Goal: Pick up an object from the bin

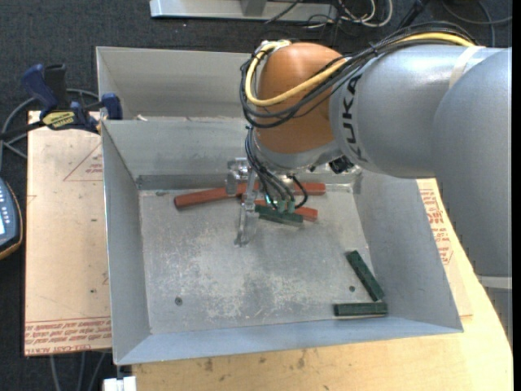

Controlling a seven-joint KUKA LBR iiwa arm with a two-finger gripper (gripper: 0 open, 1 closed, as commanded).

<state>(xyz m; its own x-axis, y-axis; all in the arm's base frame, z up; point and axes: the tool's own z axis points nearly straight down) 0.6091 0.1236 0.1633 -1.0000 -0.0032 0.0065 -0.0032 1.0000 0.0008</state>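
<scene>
Gripper [242, 235] low over bin [122, 243] middle | red stick [199, 198] just left of it | two green bars [364, 274] near right corner

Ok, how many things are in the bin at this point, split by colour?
Red-brown sticks: 3, counting the pieces on either side of the arm as separate sticks
Dark green sticks: 3, two at the front right and one under the arm
Total: 6, as far as the arm lets me see
</scene>
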